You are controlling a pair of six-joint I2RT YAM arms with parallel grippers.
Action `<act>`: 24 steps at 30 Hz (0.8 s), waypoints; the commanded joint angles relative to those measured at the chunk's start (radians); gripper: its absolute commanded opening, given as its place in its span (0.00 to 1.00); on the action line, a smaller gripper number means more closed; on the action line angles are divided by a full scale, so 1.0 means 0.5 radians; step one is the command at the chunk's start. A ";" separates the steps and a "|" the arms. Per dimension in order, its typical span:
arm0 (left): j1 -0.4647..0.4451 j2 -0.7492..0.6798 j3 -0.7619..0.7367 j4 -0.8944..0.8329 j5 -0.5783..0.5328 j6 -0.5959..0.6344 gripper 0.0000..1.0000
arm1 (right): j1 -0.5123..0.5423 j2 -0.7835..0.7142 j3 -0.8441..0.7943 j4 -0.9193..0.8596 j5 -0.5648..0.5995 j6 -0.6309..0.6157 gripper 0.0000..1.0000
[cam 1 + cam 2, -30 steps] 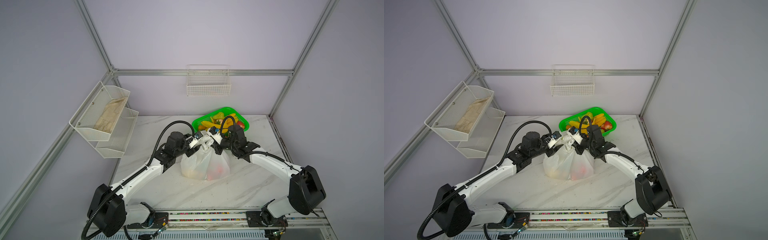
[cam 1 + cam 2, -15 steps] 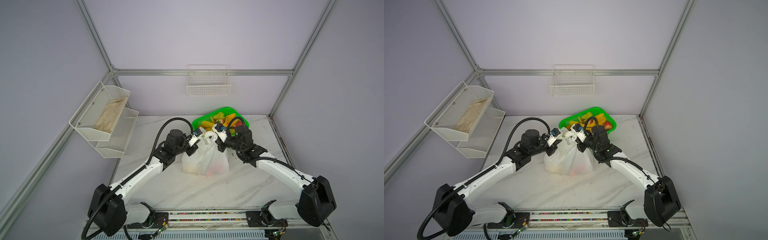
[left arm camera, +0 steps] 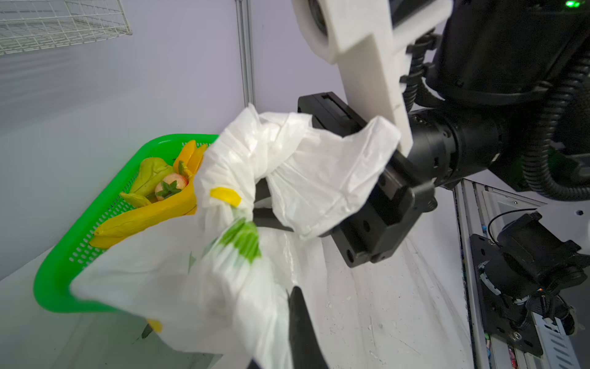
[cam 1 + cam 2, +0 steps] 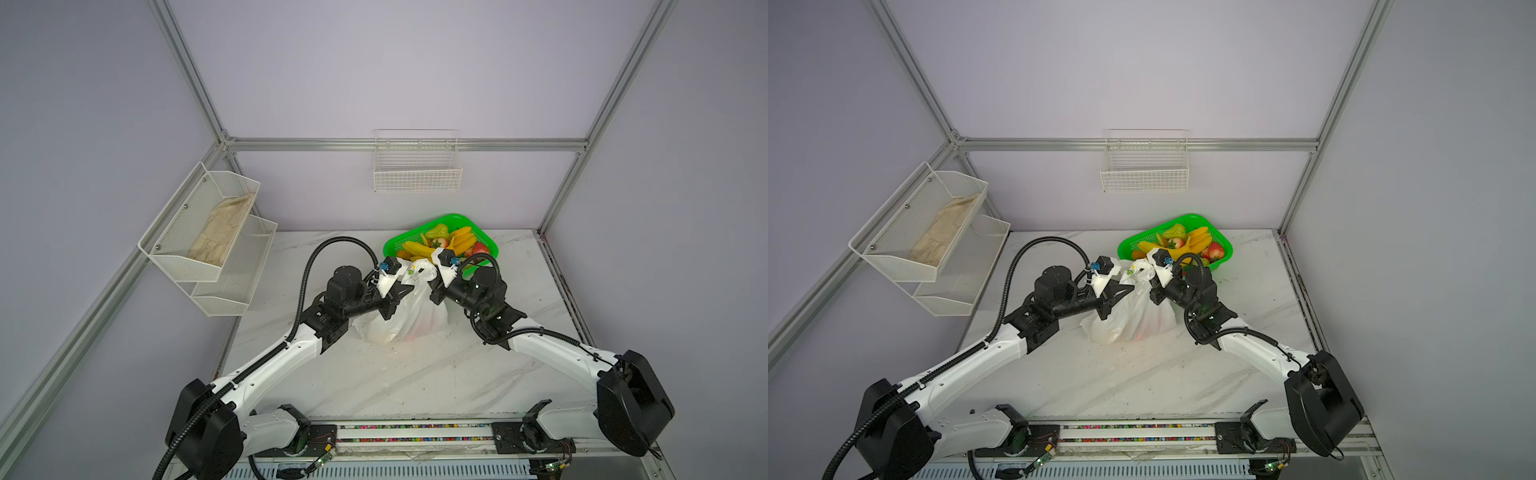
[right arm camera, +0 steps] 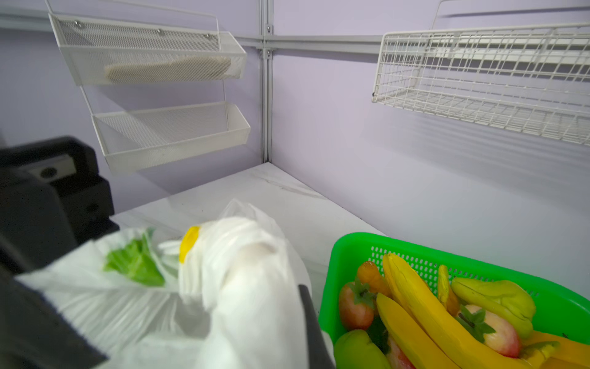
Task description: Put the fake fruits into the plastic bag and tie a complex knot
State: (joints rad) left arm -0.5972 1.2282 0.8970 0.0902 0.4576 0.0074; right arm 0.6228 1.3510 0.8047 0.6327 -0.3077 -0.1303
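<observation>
The plastic bag (image 4: 409, 318) (image 4: 1136, 318) stands on the marble table, white with lemon and leaf print, and something reddish shows through its wall. My left gripper (image 4: 404, 287) (image 3: 277, 322) is shut on one twisted handle; one black finger (image 3: 300, 319) shows beside the film. My right gripper (image 4: 433, 286) (image 5: 271, 326) is shut on the other handle, its finger (image 5: 311, 319) against the bag (image 5: 255, 287). The handles wrap round each other between the grippers. More fake fruits (image 4: 440, 245) (image 5: 415, 306), bananas, apples and pears, lie in the green basket (image 4: 457, 217).
The green basket (image 5: 415, 246) sits just behind the bag, close to my right gripper. A white wire basket (image 4: 417, 166) hangs on the back wall. A two-tier mesh shelf (image 4: 208, 245) holding a beige cloth sticks out from the left wall.
The left jaws have shut on the bag handle. Both grippers have risen a little, lifting the handles.
</observation>
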 commanded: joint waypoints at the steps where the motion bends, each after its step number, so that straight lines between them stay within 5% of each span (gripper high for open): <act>1: -0.041 0.010 -0.108 0.163 0.018 -0.112 0.00 | 0.012 0.008 -0.018 0.525 -0.078 0.309 0.00; 15: -0.160 0.171 -0.231 0.436 -0.068 -0.140 0.10 | 0.086 0.254 -0.254 1.435 -0.139 1.178 0.00; 24: -0.159 0.193 -0.321 0.604 -0.234 -0.179 0.25 | 0.080 0.268 -0.261 1.453 -0.381 1.252 0.00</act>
State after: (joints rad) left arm -0.6708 1.3296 0.7849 0.3202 0.3882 -0.0505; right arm 0.6556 1.5093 0.6689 1.2171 -0.4198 0.4576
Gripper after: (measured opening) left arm 0.236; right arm 0.052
